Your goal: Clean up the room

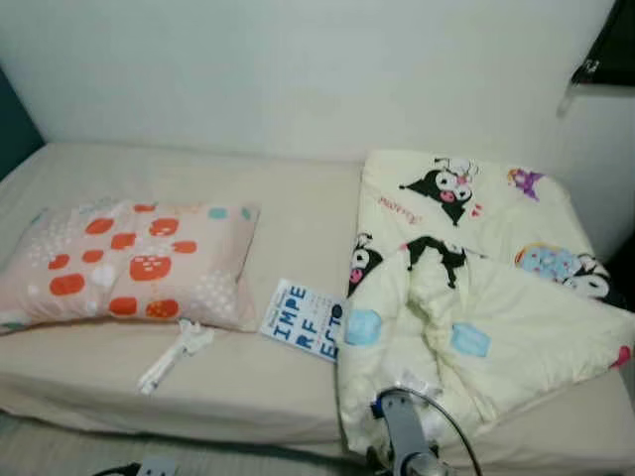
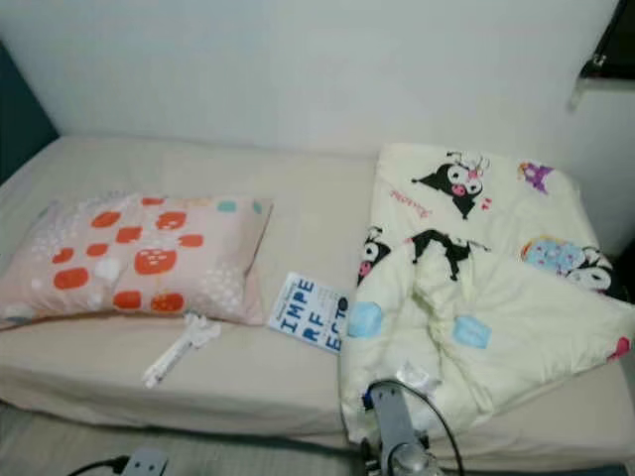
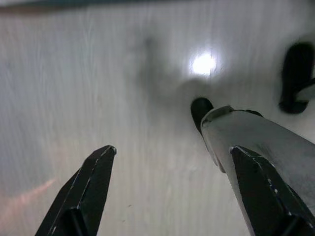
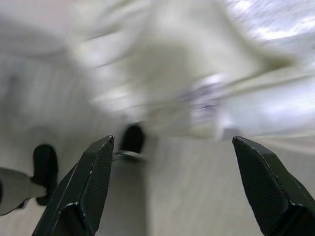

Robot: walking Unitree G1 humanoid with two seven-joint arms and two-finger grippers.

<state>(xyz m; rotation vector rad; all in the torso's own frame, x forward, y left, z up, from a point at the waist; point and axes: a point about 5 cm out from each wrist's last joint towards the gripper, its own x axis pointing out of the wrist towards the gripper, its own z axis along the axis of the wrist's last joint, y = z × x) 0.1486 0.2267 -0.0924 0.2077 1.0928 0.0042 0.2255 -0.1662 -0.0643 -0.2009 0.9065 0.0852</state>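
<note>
One pillow (image 1: 129, 263), one book (image 1: 306, 319), one crumpled quilt (image 1: 476, 307), both end effectors spread wide, left end effector (image 3: 172, 191), right end effector (image 4: 172, 187)

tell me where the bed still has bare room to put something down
The widest bare stretch of the bed runs along the wall behind the pillow and left of the blanket. A narrower strip lies along the front edge, past the white object. Between pillow and blanket it is tight: the book lies there.
</note>
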